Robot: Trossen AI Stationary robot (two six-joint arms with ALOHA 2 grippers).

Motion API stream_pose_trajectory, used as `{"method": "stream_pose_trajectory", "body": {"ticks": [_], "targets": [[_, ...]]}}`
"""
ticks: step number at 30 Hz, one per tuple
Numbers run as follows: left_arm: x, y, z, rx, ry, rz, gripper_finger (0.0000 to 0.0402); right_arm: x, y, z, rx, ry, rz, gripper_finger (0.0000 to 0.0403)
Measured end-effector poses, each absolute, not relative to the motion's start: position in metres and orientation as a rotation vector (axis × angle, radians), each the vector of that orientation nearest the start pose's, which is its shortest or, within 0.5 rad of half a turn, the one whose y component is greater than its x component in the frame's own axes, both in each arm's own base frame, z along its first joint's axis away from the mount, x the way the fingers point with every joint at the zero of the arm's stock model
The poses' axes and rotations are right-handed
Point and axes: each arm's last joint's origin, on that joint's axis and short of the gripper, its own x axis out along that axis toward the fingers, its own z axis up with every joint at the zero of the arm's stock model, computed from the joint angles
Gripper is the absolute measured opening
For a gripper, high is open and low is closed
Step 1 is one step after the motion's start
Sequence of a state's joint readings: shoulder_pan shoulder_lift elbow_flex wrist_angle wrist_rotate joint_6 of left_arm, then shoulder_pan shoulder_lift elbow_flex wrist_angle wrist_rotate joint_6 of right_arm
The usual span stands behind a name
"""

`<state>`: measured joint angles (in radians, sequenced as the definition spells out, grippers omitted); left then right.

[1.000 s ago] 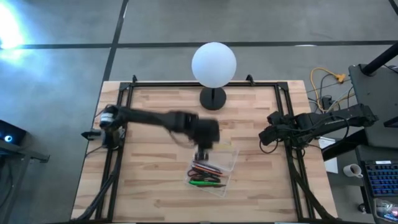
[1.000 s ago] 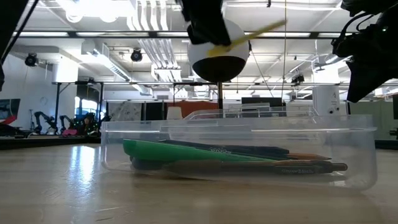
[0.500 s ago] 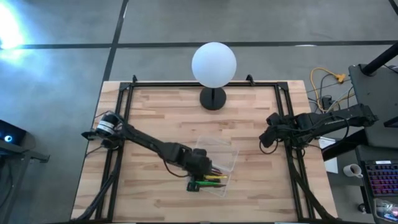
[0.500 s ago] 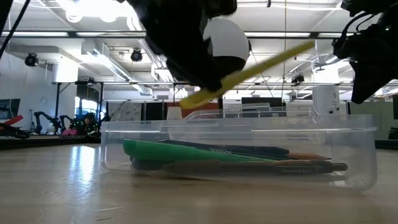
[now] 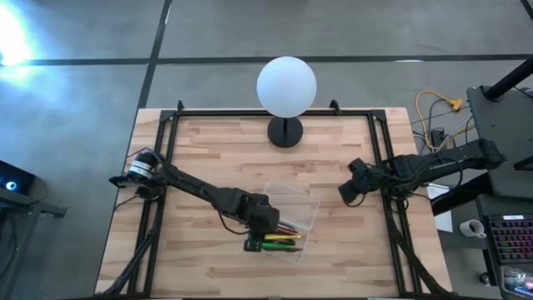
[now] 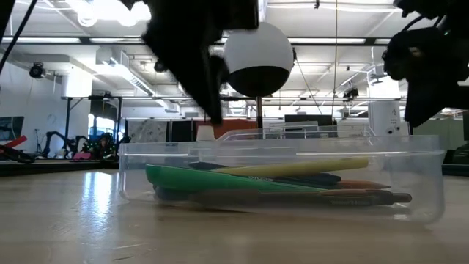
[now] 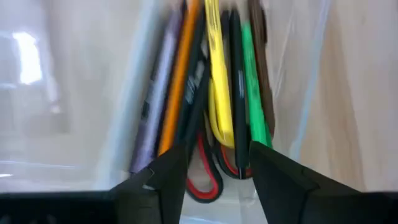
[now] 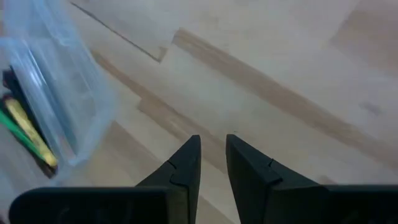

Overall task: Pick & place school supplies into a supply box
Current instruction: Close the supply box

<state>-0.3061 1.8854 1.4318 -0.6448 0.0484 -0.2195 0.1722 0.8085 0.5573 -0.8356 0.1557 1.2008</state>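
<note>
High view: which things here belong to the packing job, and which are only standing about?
Belong to the job:
- supply box, clear plastic
- yellow pencil, green marker, pens, red-handled scissors, all inside the box
- left gripper, open over the box's end

Not part of it:
- white globe lamp
- right gripper, moving, well to the right of the box, holding nothing

A clear plastic supply box [image 7: 311, 93] holds a yellow pencil [image 7: 217, 74], bright green marker [image 7: 252, 87], orange pen [image 7: 177, 81] and red-handled scissors [image 7: 205, 177] on the pale wood-plank table [image 5: 208, 142].
</note>
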Motion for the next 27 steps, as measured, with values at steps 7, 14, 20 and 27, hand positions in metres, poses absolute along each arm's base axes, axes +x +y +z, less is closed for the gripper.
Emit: {"method": "stream_pose_trajectory", "body": {"ticks": [7,14,20,27], "targets": [[0.374,-0.131,0.255,-0.050,1.134,-0.206,0.0133,0.149,0.015,0.172,1.046,0.876,-0.703,0.0068],[0.362,-0.168,0.258,-0.307,1.221,-0.314,0.0085,0.169,0.001,0.157,1.044,0.838,-0.696,0.0068],[0.359,-0.197,0.234,-0.453,1.238,-0.273,0.0047,0.184,-0.015,0.153,0.952,0.851,-0.702,0.0068],[0.362,-0.199,0.186,-0.564,1.260,-0.072,0.0040,0.202,-0.022,0.138,0.958,0.915,-0.575,0.0068]]}}
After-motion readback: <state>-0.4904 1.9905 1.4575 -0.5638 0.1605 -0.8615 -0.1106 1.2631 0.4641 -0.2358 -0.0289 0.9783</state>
